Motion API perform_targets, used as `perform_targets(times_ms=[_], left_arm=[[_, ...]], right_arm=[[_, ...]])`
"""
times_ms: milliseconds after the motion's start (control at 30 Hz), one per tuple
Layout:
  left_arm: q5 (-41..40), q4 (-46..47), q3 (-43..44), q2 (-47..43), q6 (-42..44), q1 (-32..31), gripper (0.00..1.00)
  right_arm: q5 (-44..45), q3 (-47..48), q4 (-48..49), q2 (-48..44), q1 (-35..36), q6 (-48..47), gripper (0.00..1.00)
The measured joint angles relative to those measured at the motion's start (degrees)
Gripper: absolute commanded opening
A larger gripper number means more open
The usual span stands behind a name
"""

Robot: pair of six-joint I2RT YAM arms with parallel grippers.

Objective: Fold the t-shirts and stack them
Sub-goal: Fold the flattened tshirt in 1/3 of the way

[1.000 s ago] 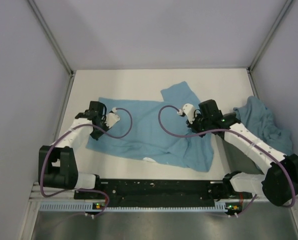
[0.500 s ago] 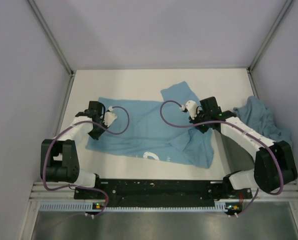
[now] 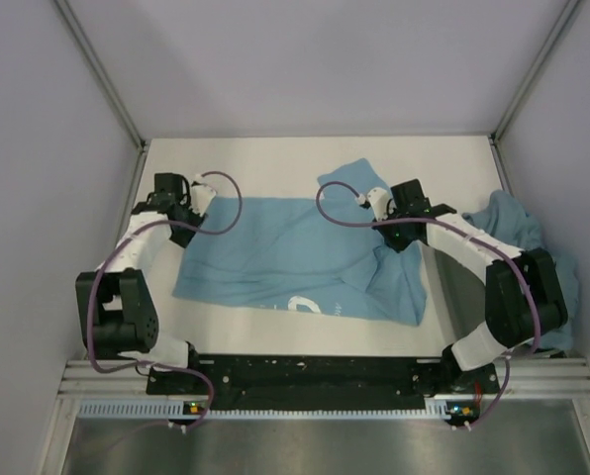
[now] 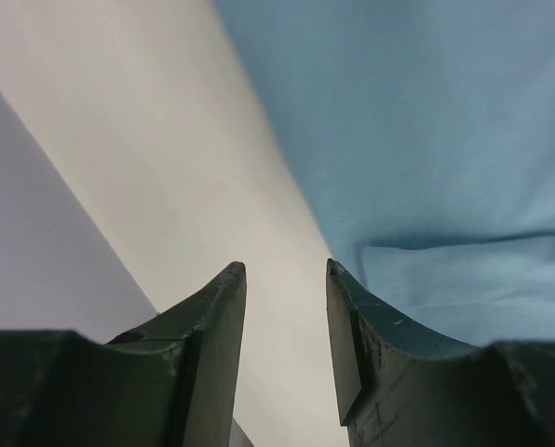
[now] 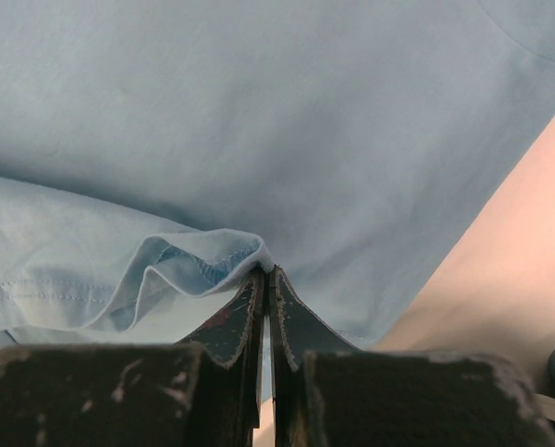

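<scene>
I see two light blue t-shirts of soft, matte cotton. The spread t-shirt [image 3: 275, 252] lies flat in the middle of the desk [image 3: 275, 163]. Its long axis goes left to right, one sleeve [image 3: 352, 183] points to the far side, and the white print [image 3: 303, 305] is at the near edge. My right end effector [image 5: 265, 272] is pressed together on a fold of its stitched hem. My left end effector [image 4: 285, 270] has its fingers apart and holds nothing, over bare desk just beside the shirt's left edge. The second t-shirt [image 3: 518, 233] is a crumpled heap at the right.
</scene>
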Motion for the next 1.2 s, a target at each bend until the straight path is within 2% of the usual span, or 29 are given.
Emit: perform_targets(times_ms=[67,167,233,300,600,667,700,767,867,1000,1200], left_arm=[[3.74,-0.79,-0.33,-2.47,3.08,-2.14,0.43],[9.66,-2.21,-5.55,-10.12,10.21,-9.55,0.37],[12.94,-4.59,-8.68,-13.27,13.84,-14.1,0.37],[14.71,-6.4,-10.29,-12.9,16.26,-15.65,0.39],[17.27,-7.41,-13.11,-4.96,21.59,-16.04,0.42],[17.46,-6.86,-13.18,-3.91,21.73,-16.13,0.34],[17.14,-6.03,-13.29,-3.21,21.51,-16.15,0.26],[15.52,-3.93,-13.38,-1.33,20.41,-16.17,0.17],[13.88,-2.36,-12.9,0.22,18.6,-16.17,0.13],[13.18,-0.92,-12.87,0.35,17.29,-16.15,0.11],[12.37,0.35,-12.28,0.39,16.09,-15.39,0.21]], right_arm=[[0.68,0.94,0.22,1.11,-0.35,1.31,0.0],[0.92,1.2,0.55,1.81,-0.52,2.82,0.0],[0.94,1.2,0.61,2.25,-0.55,3.56,0.0],[1.05,1.2,0.63,2.78,-0.55,4.02,0.0],[1.53,1.2,0.63,3.74,-0.57,4.46,0.0],[1.79,1.2,0.68,3.74,-0.57,4.46,0.0],[1.84,1.2,0.63,3.74,-0.57,4.46,0.0],[1.99,1.2,0.63,3.74,-0.57,4.46,0.0],[1.99,1.2,0.63,3.74,-0.57,4.42,0.0],[1.99,1.2,0.61,3.72,-0.57,4.39,0.0],[2.01,1.2,0.59,3.69,-0.57,4.24,0.0]])
